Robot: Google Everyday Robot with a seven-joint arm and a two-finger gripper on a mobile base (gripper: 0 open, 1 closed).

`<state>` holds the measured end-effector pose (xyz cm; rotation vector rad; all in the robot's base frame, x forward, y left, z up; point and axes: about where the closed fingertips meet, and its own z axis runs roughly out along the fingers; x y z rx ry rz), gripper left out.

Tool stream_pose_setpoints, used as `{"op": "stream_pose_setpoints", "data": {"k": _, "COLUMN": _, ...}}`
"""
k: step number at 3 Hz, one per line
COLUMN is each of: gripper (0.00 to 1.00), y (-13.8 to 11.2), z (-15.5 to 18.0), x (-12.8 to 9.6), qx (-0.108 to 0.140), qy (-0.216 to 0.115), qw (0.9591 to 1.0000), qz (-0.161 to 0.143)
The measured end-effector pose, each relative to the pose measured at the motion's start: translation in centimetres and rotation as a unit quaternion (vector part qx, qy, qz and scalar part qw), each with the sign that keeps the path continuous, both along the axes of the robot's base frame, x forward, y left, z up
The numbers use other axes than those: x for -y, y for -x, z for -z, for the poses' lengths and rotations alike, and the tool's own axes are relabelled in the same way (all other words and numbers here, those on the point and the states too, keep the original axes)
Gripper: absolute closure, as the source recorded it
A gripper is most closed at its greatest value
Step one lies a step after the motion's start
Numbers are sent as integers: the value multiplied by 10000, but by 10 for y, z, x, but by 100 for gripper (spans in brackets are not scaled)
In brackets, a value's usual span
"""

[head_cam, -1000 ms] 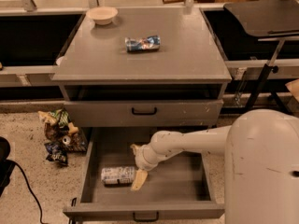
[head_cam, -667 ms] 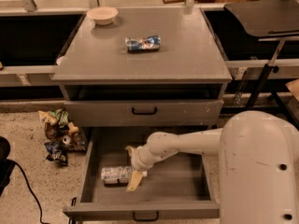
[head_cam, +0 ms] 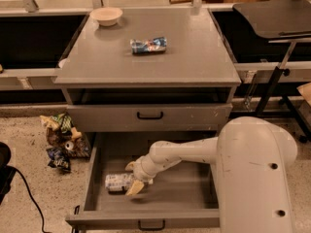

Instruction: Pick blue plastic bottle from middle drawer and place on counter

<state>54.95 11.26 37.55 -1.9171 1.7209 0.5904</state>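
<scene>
I see the bottle [head_cam: 118,182], clear with a pale label, lying sideways in the open middle drawer [head_cam: 102,178]. My gripper [head_cam: 132,177] has shifted left since earlier; its fingers now straddle the bottle's right end, spread apart.

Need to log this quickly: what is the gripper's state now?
Gripper: open, fingers around the bottle in the middle drawer, not yet closed.

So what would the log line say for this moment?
stage: reaching | claw: in open middle drawer, at blue plastic bottle | bottle: lying flat, unlifted | counter: packet, bowl
</scene>
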Motion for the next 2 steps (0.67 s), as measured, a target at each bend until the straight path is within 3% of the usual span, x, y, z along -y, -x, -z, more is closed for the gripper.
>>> {"op": "stream_pose_setpoints", "data": {"k": 2, "gripper": 80, "y": 0, "z": 7, "x": -1, "qx": -13, "qy": 50, "qw": 10000, "qz": 17}}
